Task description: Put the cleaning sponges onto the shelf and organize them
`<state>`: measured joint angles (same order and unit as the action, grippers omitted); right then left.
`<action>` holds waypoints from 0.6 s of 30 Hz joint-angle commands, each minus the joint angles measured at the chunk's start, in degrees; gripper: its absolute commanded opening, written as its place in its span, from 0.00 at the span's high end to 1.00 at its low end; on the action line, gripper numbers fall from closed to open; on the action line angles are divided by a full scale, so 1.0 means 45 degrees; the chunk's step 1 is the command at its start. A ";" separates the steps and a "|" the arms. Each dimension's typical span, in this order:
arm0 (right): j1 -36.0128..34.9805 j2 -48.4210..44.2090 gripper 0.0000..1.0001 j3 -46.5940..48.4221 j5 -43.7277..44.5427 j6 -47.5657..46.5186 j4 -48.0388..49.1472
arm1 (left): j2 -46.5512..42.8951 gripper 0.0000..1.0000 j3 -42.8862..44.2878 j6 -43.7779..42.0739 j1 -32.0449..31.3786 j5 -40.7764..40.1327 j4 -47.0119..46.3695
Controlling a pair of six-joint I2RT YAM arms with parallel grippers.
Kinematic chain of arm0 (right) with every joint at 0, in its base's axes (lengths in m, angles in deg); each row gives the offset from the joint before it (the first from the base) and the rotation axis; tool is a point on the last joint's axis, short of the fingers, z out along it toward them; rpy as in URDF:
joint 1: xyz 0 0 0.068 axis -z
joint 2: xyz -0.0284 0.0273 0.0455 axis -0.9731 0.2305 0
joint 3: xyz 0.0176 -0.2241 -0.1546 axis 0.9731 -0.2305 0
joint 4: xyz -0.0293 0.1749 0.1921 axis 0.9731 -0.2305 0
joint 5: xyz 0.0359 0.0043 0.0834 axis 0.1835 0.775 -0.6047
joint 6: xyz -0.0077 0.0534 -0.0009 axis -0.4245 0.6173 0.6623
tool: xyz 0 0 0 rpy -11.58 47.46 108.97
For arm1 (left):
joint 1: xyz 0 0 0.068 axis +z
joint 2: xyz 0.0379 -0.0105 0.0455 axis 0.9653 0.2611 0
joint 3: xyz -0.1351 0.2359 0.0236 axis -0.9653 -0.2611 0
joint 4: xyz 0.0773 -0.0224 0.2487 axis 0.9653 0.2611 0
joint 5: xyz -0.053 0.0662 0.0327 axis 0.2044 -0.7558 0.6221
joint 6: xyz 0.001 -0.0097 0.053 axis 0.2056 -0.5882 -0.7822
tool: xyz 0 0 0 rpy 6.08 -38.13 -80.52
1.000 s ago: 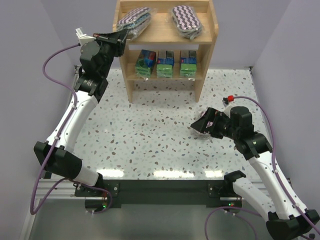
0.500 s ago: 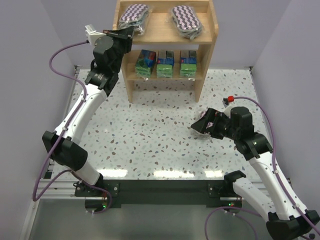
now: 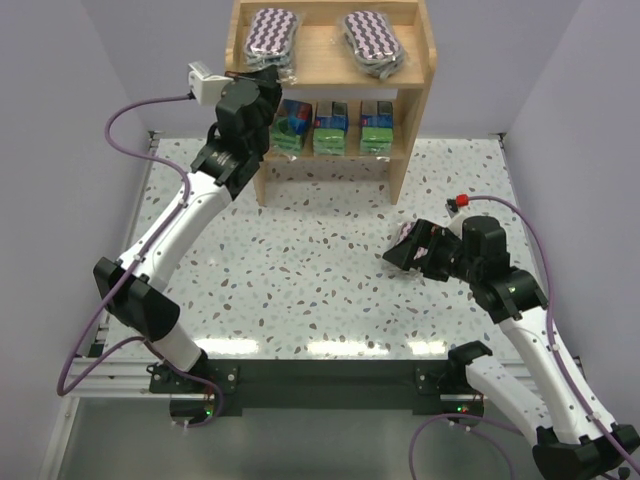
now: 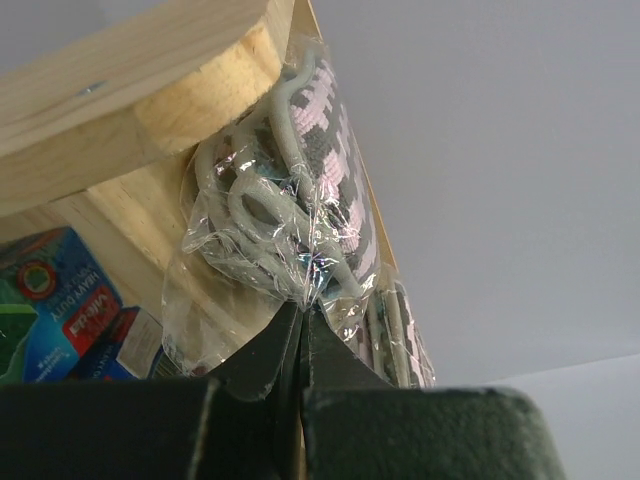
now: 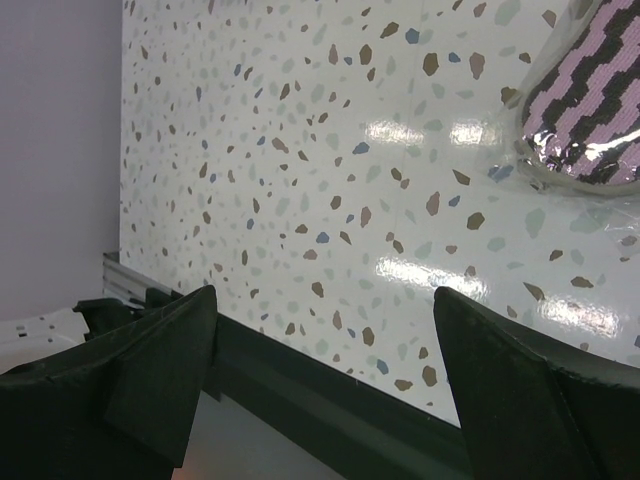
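Observation:
The wooden shelf (image 3: pixel 415 90) stands at the back of the table. Two purple-zigzag sponges lie on its top tier, one left (image 3: pixel 272 28) and one right (image 3: pixel 372 40). Three green-and-blue sponge packs (image 3: pixel 331 126) stand in a row on the lower tier. My left gripper (image 3: pixel 262 72) reaches up to the left sponge's near end. In the left wrist view it (image 4: pixel 300 312) is shut on that sponge's plastic wrap (image 4: pixel 290 200). A third zigzag sponge (image 5: pixel 590 110) lies on the table beside my right gripper (image 5: pixel 322 292), which is open with nothing between its fingers.
The speckled tabletop (image 3: pixel 300 270) spreads in front of the shelf. Purple cables (image 3: pixel 140 100) loop off both arms. Grey walls close in the left and right sides, and a black rail (image 3: pixel 330 365) runs along the near edge.
My left arm has swung right and toward the shelf, carrying the left zigzag sponge further onto the top tier and turning it lengthwise. The right arm has hardly moved.

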<state>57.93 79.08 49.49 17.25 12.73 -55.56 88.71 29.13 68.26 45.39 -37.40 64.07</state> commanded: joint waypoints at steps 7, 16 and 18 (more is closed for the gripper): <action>-0.0015 -0.0015 0.07 0.0119 -0.0554 -0.0250 0.0064 | -0.0581 1.00 0.0145 -0.1430 -0.0208 -0.1890 -0.1112; -0.0015 -0.0093 0.07 0.0334 -0.0417 -0.0348 -0.0209 | -0.0229 0.77 0.0322 -0.1177 -0.0208 -0.1440 -0.1054; -0.0015 -0.0093 0.06 0.0353 -0.0417 -0.0348 -0.0209 | -0.0482 0.61 -0.0009 -0.1176 -0.0189 -0.1284 -0.1345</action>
<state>57.93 79.08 49.49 17.18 12.56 -56.04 87.92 28.99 63.30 44.71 -42.21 62.16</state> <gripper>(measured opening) 0.932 0.322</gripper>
